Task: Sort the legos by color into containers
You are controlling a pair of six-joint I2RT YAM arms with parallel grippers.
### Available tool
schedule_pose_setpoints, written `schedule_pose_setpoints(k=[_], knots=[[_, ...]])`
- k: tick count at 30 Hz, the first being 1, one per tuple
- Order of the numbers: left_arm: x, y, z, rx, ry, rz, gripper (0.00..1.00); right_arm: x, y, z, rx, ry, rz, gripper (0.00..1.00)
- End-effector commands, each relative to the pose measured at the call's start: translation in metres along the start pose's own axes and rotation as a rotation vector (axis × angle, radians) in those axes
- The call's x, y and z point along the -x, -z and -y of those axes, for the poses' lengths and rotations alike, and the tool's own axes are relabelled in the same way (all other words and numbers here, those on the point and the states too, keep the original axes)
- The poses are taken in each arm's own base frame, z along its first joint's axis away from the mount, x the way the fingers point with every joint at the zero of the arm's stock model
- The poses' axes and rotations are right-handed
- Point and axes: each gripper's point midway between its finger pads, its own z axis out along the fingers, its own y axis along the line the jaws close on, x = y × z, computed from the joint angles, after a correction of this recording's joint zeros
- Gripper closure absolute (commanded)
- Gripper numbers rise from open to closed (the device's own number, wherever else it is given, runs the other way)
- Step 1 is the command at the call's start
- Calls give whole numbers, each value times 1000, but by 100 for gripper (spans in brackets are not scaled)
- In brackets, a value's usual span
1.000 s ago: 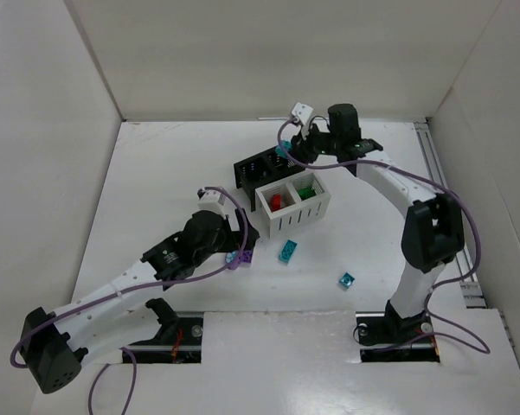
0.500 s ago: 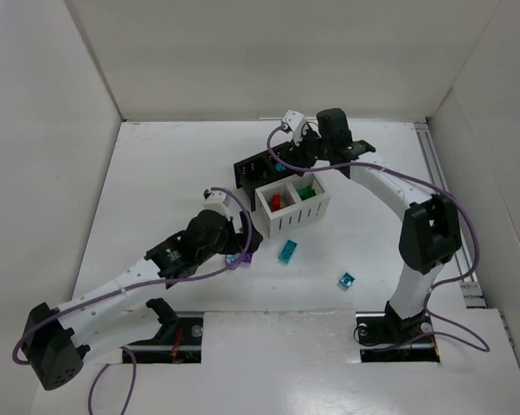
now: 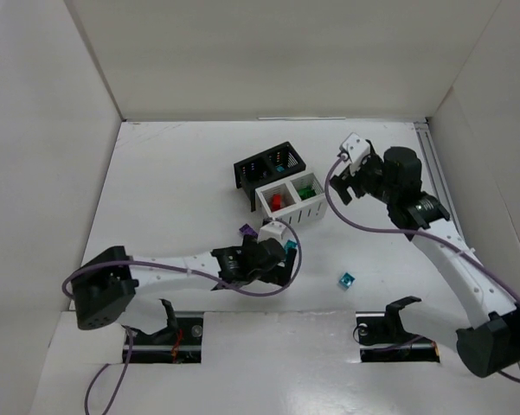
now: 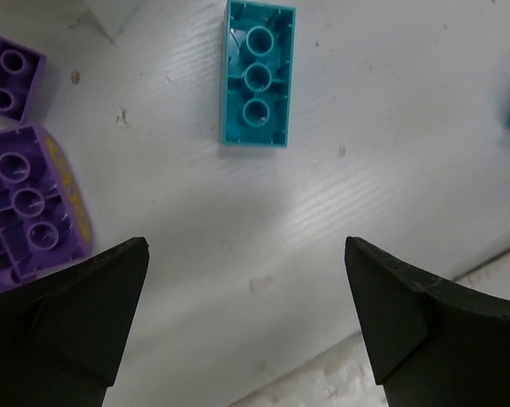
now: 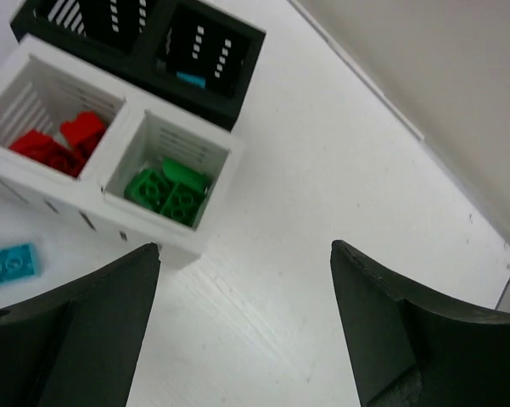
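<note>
While your left hand (image 4: 246, 339) hovers spread and empty above the table (image 4: 390, 170), a teal brick (image 4: 257, 74) lies just ahead of it, in line with the gap between its fingers. Purple bricks (image 4: 30, 203) lie at the wrist view's left. Your right hand (image 5: 246, 331), likewise spread and empty, hangs near the white bin (image 5: 114, 153), which holds red bricks (image 5: 55, 144) and green bricks (image 5: 165, 191).

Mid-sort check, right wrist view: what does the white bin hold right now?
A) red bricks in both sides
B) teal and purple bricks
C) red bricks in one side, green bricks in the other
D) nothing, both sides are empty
C: the white bin shows red bricks in one compartment and green bricks in the compartment next to it.
</note>
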Motion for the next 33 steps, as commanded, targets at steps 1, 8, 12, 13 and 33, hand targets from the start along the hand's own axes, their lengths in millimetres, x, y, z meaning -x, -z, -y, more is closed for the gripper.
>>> schedule_pose_setpoints(k=[1,8,12,13,33], knots=[[29,-16,10,94,30,118,0,-28,15,0,-40,-41,-58,14],[22,-54,6,253,21,117,7,-33,48,12,-112,-46,-62,14],[22,-65,5,283,21,124,11,-35,57,16,-132,-44,-68,14],[26,-66,7,292,20,134,12,-37,57,14,-127,-47,-78,14],[114,8,56,145,-63,357,82,-89,84,20,-236,-107,-220,11]])
